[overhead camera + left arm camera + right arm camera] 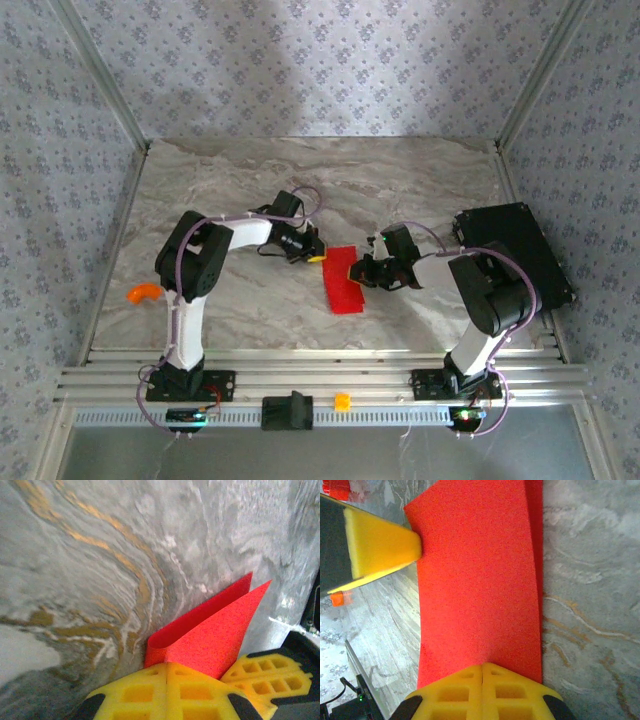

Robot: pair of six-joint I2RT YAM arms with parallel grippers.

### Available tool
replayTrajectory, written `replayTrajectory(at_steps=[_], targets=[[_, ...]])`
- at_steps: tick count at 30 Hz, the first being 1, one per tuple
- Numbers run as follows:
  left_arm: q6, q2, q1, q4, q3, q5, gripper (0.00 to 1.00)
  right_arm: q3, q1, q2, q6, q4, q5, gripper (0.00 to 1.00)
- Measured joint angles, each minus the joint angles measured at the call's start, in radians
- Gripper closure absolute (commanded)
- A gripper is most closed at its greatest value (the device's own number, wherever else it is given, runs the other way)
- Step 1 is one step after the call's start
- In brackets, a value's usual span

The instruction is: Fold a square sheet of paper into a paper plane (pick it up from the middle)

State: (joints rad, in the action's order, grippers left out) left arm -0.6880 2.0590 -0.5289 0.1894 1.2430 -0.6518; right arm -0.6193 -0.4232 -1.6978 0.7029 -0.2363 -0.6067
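left fingers (135, 692) pinch folded red paper (210, 635) | right fingers (455, 695) pinch it too

No text, label, brand, number or sign can be read in any view. The red paper (343, 280), the marble table (300, 180) and the black box (520, 245) show no legible print.
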Motion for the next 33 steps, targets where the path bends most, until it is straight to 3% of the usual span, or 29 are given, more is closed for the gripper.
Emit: replayTrajectory(at_steps=[13,22,28,33], targets=[[-0.085,0.000,0.018,-0.029,0.031,0.118,1.00,0.001,0.000,0.000,0.000,-0.004,0.000,1.00],[-0.080,-0.058,-0.023,-0.006,0.023,0.167,1.00,0.009,0.000,0.000,0.027,-0.021,0.001,1.00],[-0.082,-0.168,-0.085,-0.020,-0.043,0.116,1.00,0.027,-0.003,0.002,0.070,-0.066,0.008,1.00],[-0.092,-0.173,-0.135,-0.035,-0.093,0.043,1.00,0.028,-0.005,0.000,0.084,-0.076,0.016,1.00]])
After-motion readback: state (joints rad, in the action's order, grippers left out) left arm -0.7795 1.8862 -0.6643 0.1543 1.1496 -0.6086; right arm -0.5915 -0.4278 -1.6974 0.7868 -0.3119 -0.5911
